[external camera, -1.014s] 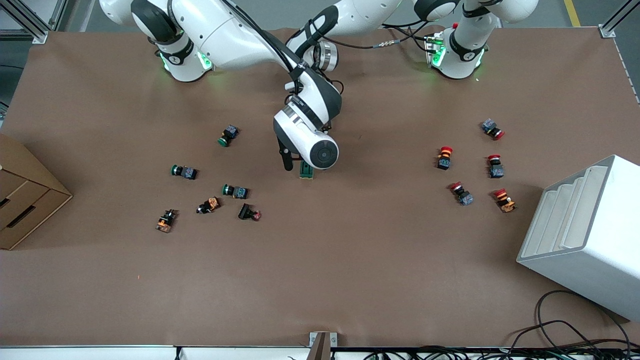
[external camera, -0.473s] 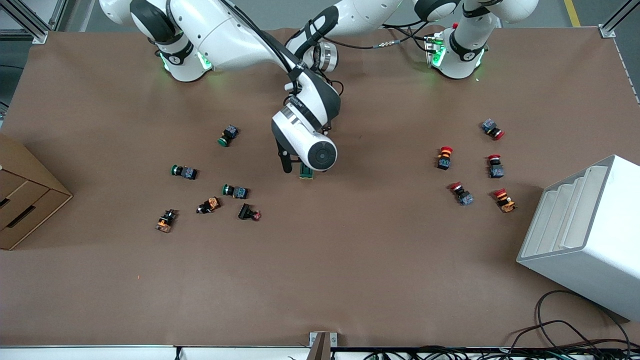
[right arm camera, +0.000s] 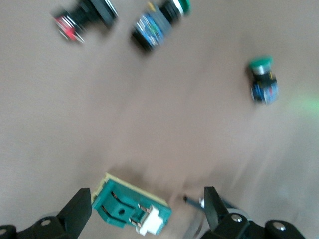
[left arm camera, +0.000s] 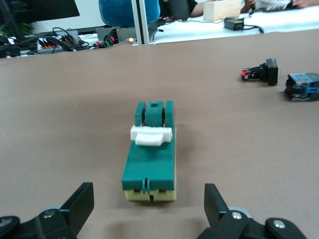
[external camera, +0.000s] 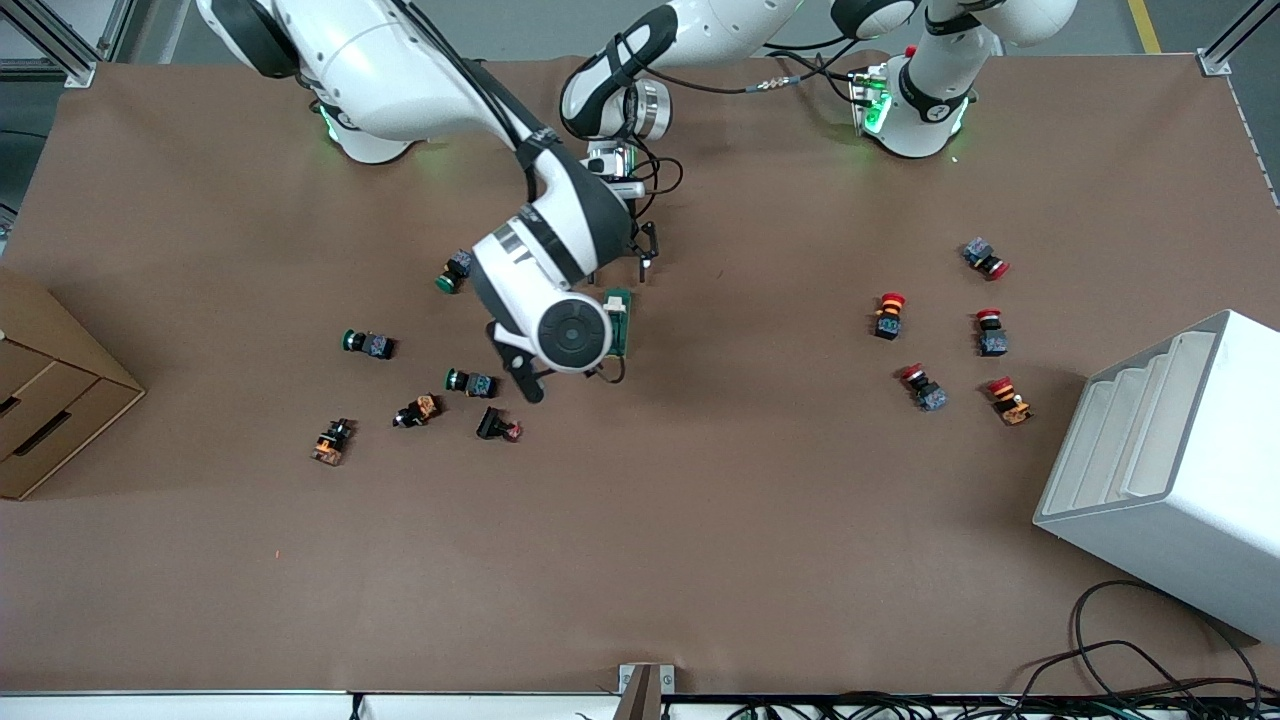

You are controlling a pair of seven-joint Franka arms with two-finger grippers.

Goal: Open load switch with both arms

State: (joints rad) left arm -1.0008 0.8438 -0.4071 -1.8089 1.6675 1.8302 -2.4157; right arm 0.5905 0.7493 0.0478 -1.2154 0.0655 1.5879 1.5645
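I have the load switch (external camera: 620, 322) lying flat on the table (external camera: 700, 520) near its middle, beside the cluster of green push-buttons (external camera: 470, 381) toward the right arm's end. In the left wrist view the switch (left arm camera: 150, 149) sits straight ahead of my left end effector (left arm camera: 149, 206), long axis running away from the camera, cream end toward the fingers and the white tab (left arm camera: 151, 136) across the top, farther out. The fingers stand apart with the switch lined up between them but not yet inside the gap. My right end effector (right arm camera: 148, 211) is well above the table, moving away from the switch (right arm camera: 131, 209), fingers also apart and touching nothing; from there the body lies skewed across the gap. Only the left is close; I judge the left better aligned to slide along the axis and clamp the body
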